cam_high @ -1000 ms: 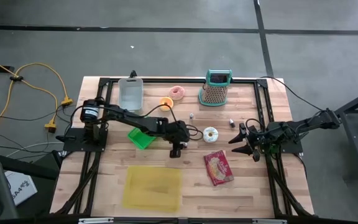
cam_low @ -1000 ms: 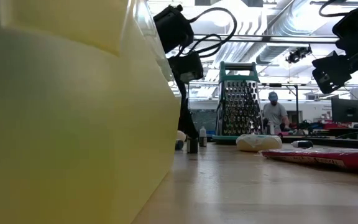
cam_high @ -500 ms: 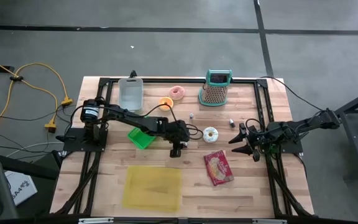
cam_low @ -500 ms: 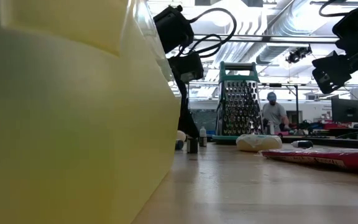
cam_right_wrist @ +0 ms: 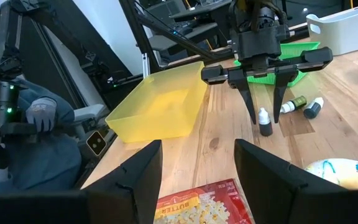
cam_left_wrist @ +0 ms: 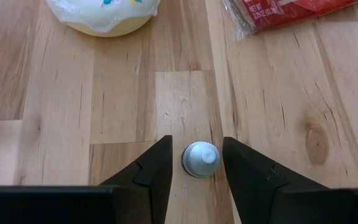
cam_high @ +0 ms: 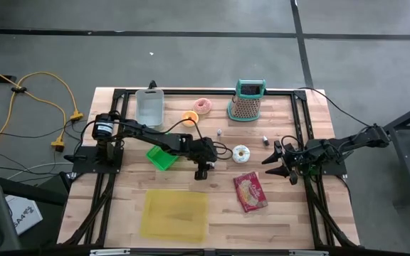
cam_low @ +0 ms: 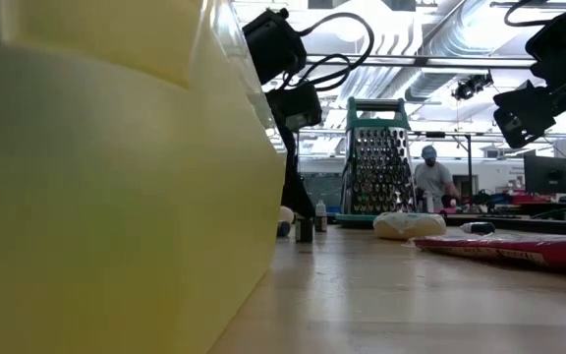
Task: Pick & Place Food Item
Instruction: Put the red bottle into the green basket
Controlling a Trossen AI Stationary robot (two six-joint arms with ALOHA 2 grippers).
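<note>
A small dark bottle with a white cap (cam_left_wrist: 200, 160) stands upright on the wooden table near its middle. My left gripper (cam_left_wrist: 197, 146) is open, slanting down over the bottle, one finger on each side of the cap with a thin gap showing on both sides; the right wrist view shows the same bottle (cam_right_wrist: 265, 123) between those fingers. A white-iced doughnut (cam_high: 240, 152) and a red popcorn packet (cam_high: 250, 190) lie just right of it. My right gripper (cam_high: 275, 162) hovers open near the table's right edge, nothing between its fingers.
A yellow tray (cam_high: 175, 215) sits at the near side, a green basket (cam_high: 161, 158) and a white bin (cam_high: 149, 107) at the left. A grater (cam_high: 247, 102), a pink doughnut (cam_high: 203, 106) and two more small bottles (cam_right_wrist: 303, 104) lie farther back. A person (cam_low: 434, 179) stands in the room behind.
</note>
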